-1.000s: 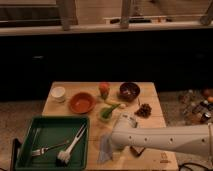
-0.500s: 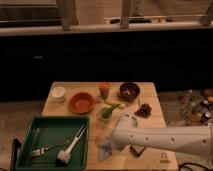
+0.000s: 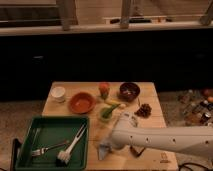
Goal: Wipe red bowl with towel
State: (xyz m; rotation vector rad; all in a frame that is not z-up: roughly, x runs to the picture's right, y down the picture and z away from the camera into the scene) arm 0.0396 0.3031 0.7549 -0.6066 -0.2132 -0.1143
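Looking at the near edge of the table (image 3: 156, 120), I find the gripper (image 3: 108, 145) at the tip of the white arm (image 3: 165, 140), which reaches in from the right. Its fingers are closed tight on the towel (image 3: 102, 150), a pale creased cloth bunched under them, just right of the green tray (image 3: 25, 122). A fork (image 3: 47, 148) and a brush (image 3: 70, 146) lie in that tray. Farther back, the red bowl (image 3: 81, 102) sits upright on the table beyond the tray, well apart from the towel. A white cup (image 3: 58, 93) stands to its left and a dark bowl (image 3: 129, 91) sits off to the right.
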